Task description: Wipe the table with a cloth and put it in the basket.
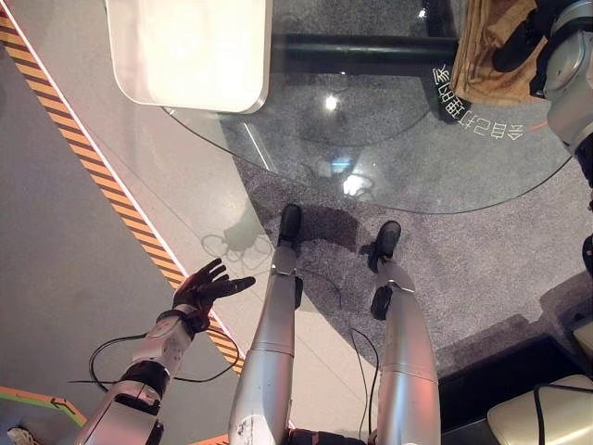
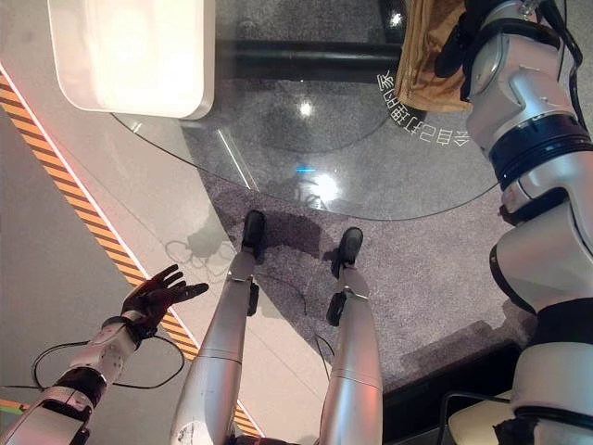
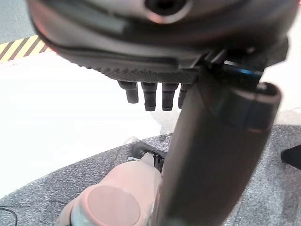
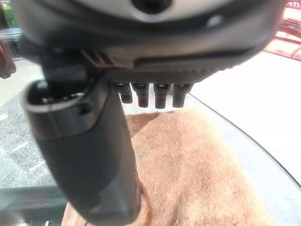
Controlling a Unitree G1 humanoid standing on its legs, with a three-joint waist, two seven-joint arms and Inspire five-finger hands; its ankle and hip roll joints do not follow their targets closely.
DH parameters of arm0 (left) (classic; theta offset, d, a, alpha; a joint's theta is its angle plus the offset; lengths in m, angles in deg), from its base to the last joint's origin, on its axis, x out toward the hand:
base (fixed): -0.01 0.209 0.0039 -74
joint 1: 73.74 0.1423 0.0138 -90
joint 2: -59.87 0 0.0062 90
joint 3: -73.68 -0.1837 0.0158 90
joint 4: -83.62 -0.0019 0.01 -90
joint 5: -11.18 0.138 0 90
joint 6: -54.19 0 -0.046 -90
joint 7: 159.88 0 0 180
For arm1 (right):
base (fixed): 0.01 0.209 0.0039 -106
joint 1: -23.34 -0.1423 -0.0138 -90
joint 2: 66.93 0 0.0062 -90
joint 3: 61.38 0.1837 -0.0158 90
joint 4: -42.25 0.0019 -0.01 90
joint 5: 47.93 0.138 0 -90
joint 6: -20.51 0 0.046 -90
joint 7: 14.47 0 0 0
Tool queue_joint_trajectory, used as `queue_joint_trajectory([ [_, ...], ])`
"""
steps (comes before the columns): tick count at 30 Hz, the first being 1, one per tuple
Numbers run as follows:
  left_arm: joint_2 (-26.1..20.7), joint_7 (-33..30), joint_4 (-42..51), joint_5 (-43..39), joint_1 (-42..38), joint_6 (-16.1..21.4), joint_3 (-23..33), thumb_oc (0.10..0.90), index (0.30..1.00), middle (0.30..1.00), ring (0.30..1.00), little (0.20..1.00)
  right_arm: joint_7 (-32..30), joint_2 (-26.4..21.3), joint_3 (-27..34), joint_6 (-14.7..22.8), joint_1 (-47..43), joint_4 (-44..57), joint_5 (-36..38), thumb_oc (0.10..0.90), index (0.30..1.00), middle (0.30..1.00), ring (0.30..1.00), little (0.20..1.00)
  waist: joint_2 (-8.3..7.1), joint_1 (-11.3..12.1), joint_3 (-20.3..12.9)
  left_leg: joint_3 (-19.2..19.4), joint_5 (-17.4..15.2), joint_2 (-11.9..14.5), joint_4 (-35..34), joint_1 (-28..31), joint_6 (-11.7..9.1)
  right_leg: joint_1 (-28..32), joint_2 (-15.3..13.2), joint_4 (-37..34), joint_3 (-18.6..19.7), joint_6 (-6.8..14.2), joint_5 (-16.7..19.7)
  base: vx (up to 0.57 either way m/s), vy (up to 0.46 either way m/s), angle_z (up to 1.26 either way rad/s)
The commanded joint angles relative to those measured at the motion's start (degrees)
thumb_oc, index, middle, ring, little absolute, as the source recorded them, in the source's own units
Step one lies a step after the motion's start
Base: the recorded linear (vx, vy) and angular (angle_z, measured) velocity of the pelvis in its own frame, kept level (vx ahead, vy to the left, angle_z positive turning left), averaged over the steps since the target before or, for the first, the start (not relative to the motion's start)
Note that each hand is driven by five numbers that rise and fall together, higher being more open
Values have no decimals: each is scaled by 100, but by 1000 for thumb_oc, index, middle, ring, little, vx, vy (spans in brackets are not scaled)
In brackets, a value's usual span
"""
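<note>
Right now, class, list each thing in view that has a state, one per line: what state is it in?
Cloth: brown, lying rumpled on the glass table, under the right hand.
Table: round clear glass, floor visible through it.
Basket: white, on the table's far left side; contents hidden.
Right hand: on the cloth, fingers straight.
Left hand: open, held low over the floor, touching nothing.

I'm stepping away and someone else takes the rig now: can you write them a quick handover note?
Right hand: on the brown cloth, which lies on the glass table; fingers straight, so open, pressing rather than gripping.
Left hand: open, idle, low at the robot's left side over the floor.
White tray-like thing: on the table's far left.
Done: cloth on the table under the hand.
Left: finish wiping, then put the cloth in the basket.
</note>
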Motion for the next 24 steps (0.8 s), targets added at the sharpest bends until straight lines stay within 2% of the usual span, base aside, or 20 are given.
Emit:
queue_joint_trajectory([
  [1,-314,24,-46,81,589,-20,88,800,900,900,900,900,-112,-527,-532,49,-997,-136,-301,800,900,900,900,900,201,-21,-98,243,-88,-430,-59,-53,526,119,266,186,-449,-205,-481,0,0,0],
  [6,-342,64,-30,73,612,2,83,800,900,900,900,900,103,-455,-626,177,-1036,-185,-384,800,900,900,900,900,236,25,-98,231,-60,-430,-79,-66,512,98,241,205,-469,-213,-496,0,0,0],
  [24,-373,132,66,122,704,-9,95,800,900,900,900,900,332,-449,-602,249,-941,-317,-402,800,900,900,900,900,286,68,-98,225,-29,-434,-141,-81,513,56,206,189,-492,-202,-476,2,-2,1],
])
